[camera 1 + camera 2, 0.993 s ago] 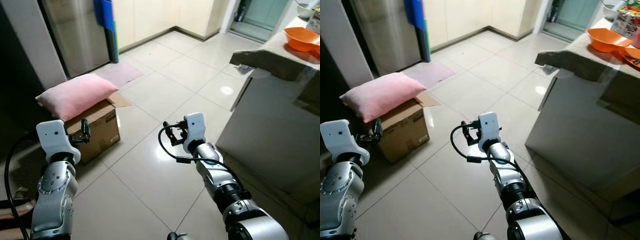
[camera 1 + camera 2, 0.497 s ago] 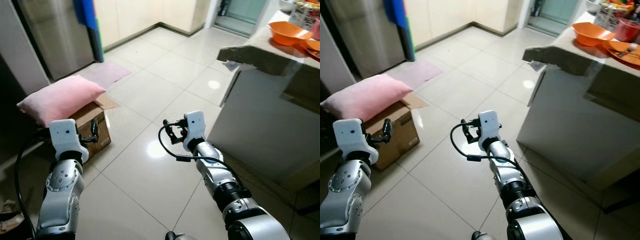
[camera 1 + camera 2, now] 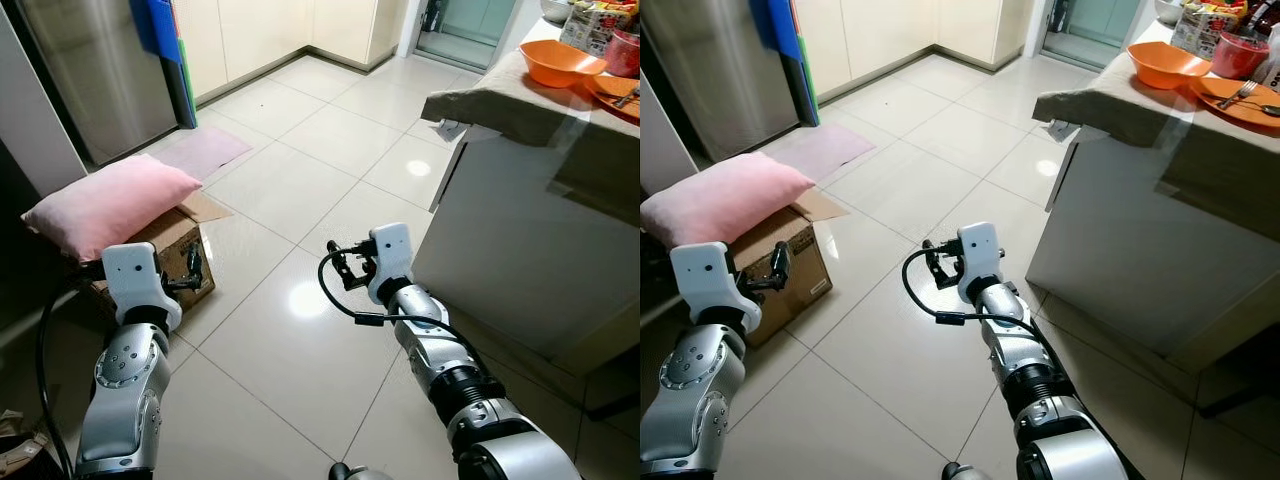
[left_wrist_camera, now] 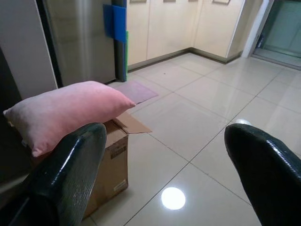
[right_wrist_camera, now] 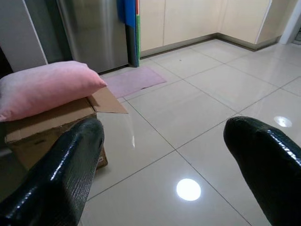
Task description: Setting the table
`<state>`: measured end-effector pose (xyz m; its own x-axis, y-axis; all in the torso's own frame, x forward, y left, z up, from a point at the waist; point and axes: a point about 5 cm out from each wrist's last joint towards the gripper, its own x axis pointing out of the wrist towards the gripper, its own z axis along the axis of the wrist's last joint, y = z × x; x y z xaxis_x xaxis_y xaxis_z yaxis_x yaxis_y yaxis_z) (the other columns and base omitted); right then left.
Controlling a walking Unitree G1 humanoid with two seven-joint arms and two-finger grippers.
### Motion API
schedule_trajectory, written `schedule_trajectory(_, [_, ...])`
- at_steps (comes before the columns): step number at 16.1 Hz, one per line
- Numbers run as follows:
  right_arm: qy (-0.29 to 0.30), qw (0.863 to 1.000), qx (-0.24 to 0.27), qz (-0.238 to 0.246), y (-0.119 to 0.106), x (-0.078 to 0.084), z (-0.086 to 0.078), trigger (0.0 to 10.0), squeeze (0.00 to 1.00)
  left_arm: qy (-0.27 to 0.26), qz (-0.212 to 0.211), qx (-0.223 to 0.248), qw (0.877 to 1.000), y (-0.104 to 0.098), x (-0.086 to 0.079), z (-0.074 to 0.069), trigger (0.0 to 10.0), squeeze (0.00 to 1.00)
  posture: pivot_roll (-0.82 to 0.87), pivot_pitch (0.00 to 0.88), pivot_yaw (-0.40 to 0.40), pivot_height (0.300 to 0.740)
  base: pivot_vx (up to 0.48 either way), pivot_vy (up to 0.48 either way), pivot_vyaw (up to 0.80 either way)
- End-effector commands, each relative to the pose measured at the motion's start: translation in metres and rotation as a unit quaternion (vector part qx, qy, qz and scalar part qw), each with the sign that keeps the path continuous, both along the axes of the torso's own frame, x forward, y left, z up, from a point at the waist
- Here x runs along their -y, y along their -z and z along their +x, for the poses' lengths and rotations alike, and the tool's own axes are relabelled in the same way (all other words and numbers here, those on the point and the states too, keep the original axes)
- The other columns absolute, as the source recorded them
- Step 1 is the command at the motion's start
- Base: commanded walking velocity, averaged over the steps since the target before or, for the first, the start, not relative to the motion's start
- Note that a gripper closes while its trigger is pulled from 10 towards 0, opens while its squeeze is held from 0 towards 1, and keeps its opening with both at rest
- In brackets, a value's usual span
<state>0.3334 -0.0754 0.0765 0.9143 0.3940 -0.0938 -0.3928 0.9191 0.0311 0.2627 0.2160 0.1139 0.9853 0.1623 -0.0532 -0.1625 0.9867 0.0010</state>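
A cloth-covered table stands at the right. On its top are an orange bowl, a red cup and an orange plate with a fork on it. My left gripper is held high over the floor beside a cardboard box, open and with nothing in it. My right gripper hovers over the tiles just left of the table's side, also open and holding nothing. Both grippers are about level with the tabletop and apart from it.
A pink pillow lies on a cardboard box at the left. Behind it are a steel fridge, a blue board and a small mat. Glossy floor tiles stretch to a doorway at the back.
The camera has swung right, bringing the tabletop with its bowl, plate and cup further into view. The left arm has moved a little to the right and the right arm keeps nearly the same pose, both with fingers open.
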Motion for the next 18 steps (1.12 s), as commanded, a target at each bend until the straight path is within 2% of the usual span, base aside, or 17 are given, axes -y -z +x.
schedule_trajectory(1, [0.002,1.0,0.008,0.003,-0.004,0.001,0.002,10.0,0.0,0.011,0.001,0.004,1.0,-0.002,0.003,0.0,10.0,0.0,0.06,0.0,-0.034,0.74,0.0,0.0,-0.74])
schedule_trajectory(3, [-0.007,1.0,0.011,0.001,-0.005,-0.002,0.002,10.0,0.0,0.025,0.004,0.007,1.0,-0.004,0.006,0.002,10.0,0.0,0.06,0.0,-0.039,0.74,0.201,0.131,-0.74])
schedule_trajectory(12, [-0.008,1.0,0.015,-0.002,-0.005,-0.002,0.002,10.0,0.0,0.063,0.026,0.019,0.997,-0.007,0.015,0.008,10.0,0.0,0.05,0.0,-0.03,0.74,0.476,0.0,-0.74])
schedule_trajectory(18, [0.005,1.0,0.02,-0.008,-0.006,0.006,0.004,10.0,0.0,0.084,0.028,0.022,0.996,-0.007,0.024,0.014,10.0,0.0,0.01,0.0,-0.025,0.74,0.461,0.0,-0.74])
